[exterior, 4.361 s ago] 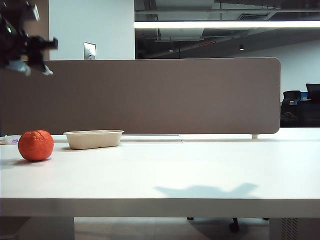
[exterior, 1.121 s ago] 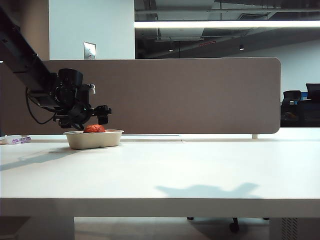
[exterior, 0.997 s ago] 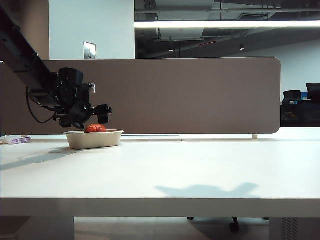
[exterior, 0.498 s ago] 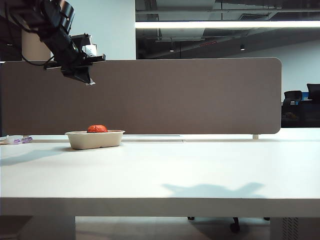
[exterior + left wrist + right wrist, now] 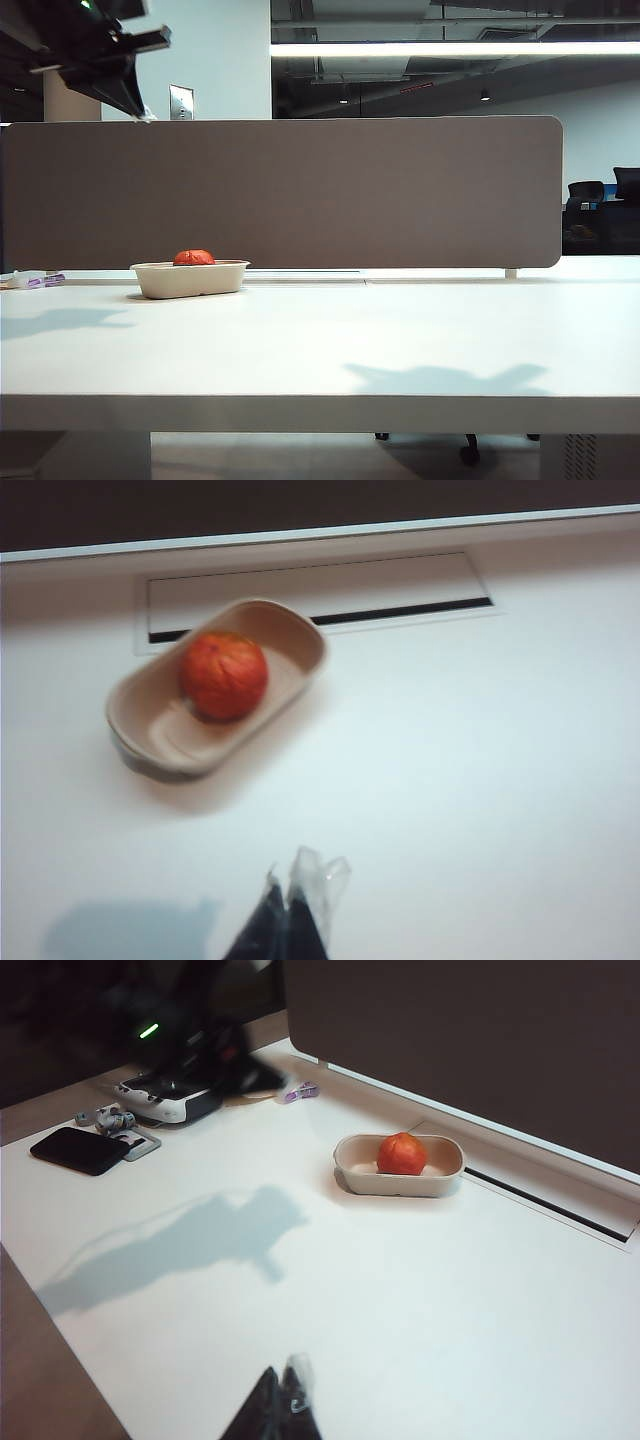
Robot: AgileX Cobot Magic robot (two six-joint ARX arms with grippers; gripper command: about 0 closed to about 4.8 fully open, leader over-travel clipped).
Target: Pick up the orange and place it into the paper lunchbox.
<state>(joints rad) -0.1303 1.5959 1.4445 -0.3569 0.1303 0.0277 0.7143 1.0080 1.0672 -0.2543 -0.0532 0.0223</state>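
The orange (image 5: 194, 257) (image 5: 224, 675) (image 5: 401, 1153) lies inside the beige paper lunchbox (image 5: 190, 281) (image 5: 150, 745) (image 5: 349, 1176), which stands on the white table at the back left of the exterior view. My left gripper (image 5: 140, 112) (image 5: 288, 892) hangs high above the table, up and to the left of the lunchbox, shut with nothing between its fingers. My right gripper (image 5: 288, 1372) is out of the exterior view; its wrist view shows it shut and empty, high over the table and far from the lunchbox.
A brown partition (image 5: 300, 190) runs along the table's back edge, with a cable slot (image 5: 320, 592) behind the lunchbox. A small purple-tipped object (image 5: 32, 281) lies at the far left. A black phone (image 5: 78, 1149) and a controller-like device (image 5: 165, 1100) lie to the left of the lunchbox in the right wrist view.
The orange, earlier on the table left of the lunchbox, now lies in it. My left gripper let go of it, shut, and rose up and to the left.
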